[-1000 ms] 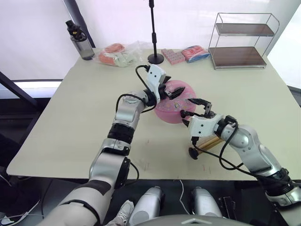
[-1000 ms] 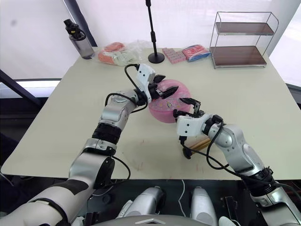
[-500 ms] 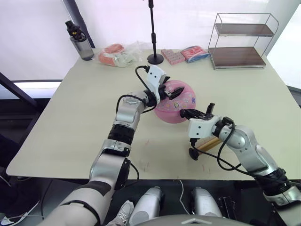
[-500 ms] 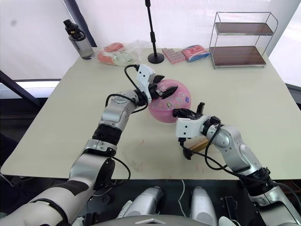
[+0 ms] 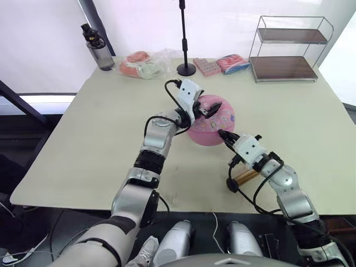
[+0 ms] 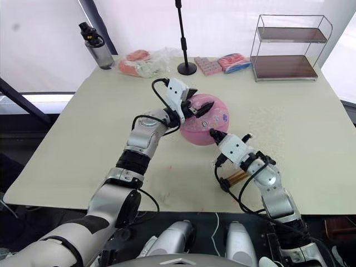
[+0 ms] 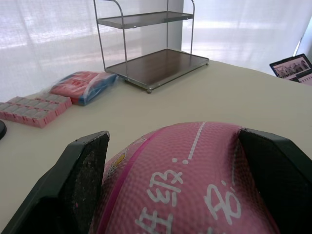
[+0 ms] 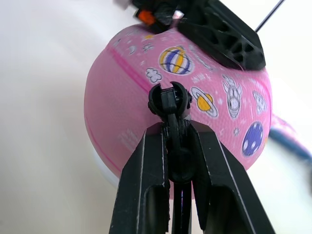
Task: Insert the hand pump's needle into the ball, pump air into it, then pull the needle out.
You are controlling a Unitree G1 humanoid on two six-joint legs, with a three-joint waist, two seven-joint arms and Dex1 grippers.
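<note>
Pebbled matt rubber ball (image 7: 195, 175); matt black plastic fingers (image 8: 151, 180); smooth table (image 5: 100, 128).

one pink ball (image 5: 211, 114) sits on the worktop (image 5: 94, 133), and one hand pump (image 5: 245, 177) lies at about five o'clock from it. two grippers are at the ball, the left (image 5: 204, 109) and the right (image 5: 223, 135), each with two black fingers. toward twelve o'clock stand one black pole (image 5: 184, 39), one two-tier wire shelf (image 5: 289, 49), one dark bottle (image 5: 98, 49), one clear bag of packets (image 5: 143, 64), one flat pink box (image 5: 206, 67) and one pink-and-blue packet (image 5: 232, 63).
</note>
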